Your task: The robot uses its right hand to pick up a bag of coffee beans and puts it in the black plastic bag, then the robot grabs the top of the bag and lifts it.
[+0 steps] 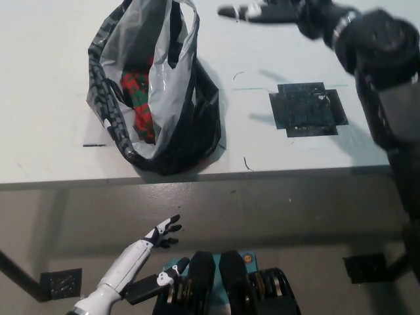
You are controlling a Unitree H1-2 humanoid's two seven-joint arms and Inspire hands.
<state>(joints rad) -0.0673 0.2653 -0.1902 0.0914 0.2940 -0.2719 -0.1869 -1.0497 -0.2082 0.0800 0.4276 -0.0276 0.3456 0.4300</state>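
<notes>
— Coffee [136,98] first: where do we see it?

— We see a red and green pack down inside the bag [157,92], showing through the open mouth on the left part of it. We cannot read any print on it, so we only call it the coffee by its place in the task.

— And the bag itself?

— It sits on the table [52,79], close to the front edge, slumped but with its mouth open upward. The plastic is black outside and shines grey on the inner folds. Its handles stand up at the top, near the picture's upper edge. Nothing holds it.

— Our right hand [266,12]?

— It is up at the top of the view, to the right of the bag's handles and clear of them. The fingers are stretched out flat and apart, pointing toward the bag, with nothing in them. The black arm runs from it down the right side of the picture.

— Anything else on the table?

— A black tape patch [307,109] lies to the right of the bag, well apart from it, roughly under our right forearm.

— Our left hand [163,231]?

— It rests low, below the table's front edge, white with dark fingers spread loosely and empty.
</notes>
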